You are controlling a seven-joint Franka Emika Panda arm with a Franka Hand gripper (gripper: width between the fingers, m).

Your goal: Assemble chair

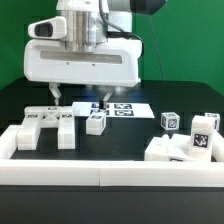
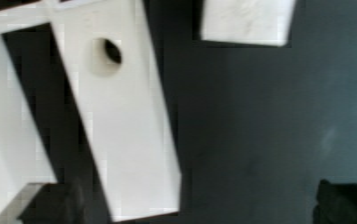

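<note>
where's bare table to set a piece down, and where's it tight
Bare black tabletop lies mid-front, bordered by the small white tagged block, the marker board, the chunky white blocks on the exterior view's right and the long white front rail. Crowded: the flat white slotted pieces on that view's left, below the open gripper.

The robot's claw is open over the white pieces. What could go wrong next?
The open end effector hangs over a long flat white plastic piece with a round hole. It lies close beside another white plastic strip, so a finger coming down might bump that one or pinch both. The holed piece also sits nearer one finger than the other, so closing could shove or twist it instead of gripping cleanly.
</note>
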